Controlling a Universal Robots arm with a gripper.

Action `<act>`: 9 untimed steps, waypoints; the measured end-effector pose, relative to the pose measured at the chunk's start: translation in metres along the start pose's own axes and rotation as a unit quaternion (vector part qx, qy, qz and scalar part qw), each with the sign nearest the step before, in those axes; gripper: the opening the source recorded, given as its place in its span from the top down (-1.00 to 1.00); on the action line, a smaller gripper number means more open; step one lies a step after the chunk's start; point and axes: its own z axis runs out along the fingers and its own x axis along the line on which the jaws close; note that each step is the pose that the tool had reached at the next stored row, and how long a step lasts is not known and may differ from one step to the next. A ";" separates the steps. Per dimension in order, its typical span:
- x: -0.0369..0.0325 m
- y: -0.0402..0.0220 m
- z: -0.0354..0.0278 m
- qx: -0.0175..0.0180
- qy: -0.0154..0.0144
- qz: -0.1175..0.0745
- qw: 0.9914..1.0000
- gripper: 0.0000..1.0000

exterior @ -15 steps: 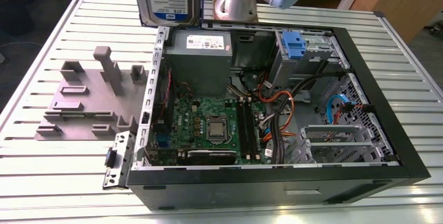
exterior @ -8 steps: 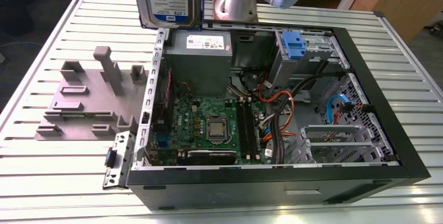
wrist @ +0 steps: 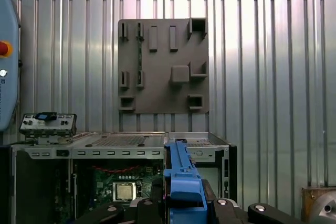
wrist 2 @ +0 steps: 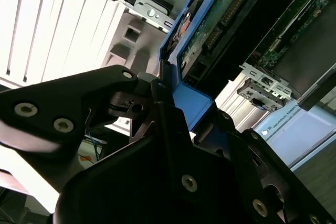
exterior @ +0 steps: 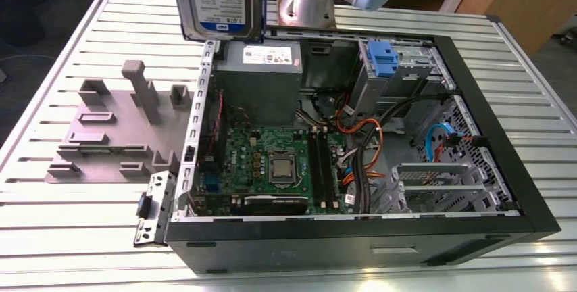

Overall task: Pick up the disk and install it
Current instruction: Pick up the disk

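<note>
The disk (exterior: 216,1) hangs upright in the air above the far left corner of the open computer case (exterior: 532,221), label side facing the exterior camera. In both wrist views my gripper (wrist: 181,204) is shut on it. Its black fingers (wrist: 227,203) clamp the disk's blue side rail (wrist: 181,174). In the second wrist view the gripper (wrist 2: 170,106) holds the blue rail (wrist 2: 189,103), with the disk's circuit-board underside (wrist 2: 220,19) stretching away from it. The case lies open below, motherboard (exterior: 270,163) exposed.
A grey power-supply box (exterior: 261,69) sits at the case's far left, and a drive bay with a blue latch piece (exterior: 383,59) at its far right. A grey fixture plate (exterior: 108,133) with upright pegs lies left of the case on the slatted table (exterior: 54,238). The arm's base (exterior: 307,1) stands behind.
</note>
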 end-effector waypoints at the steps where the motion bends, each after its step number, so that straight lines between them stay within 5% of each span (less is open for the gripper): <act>1: 0.0011 -0.0001 0.0000 0.000 0.000 0.000 1.000 0.26; 9: 0.0093 -0.0011 -0.0002 0.000 0.000 0.004 1.000 0.26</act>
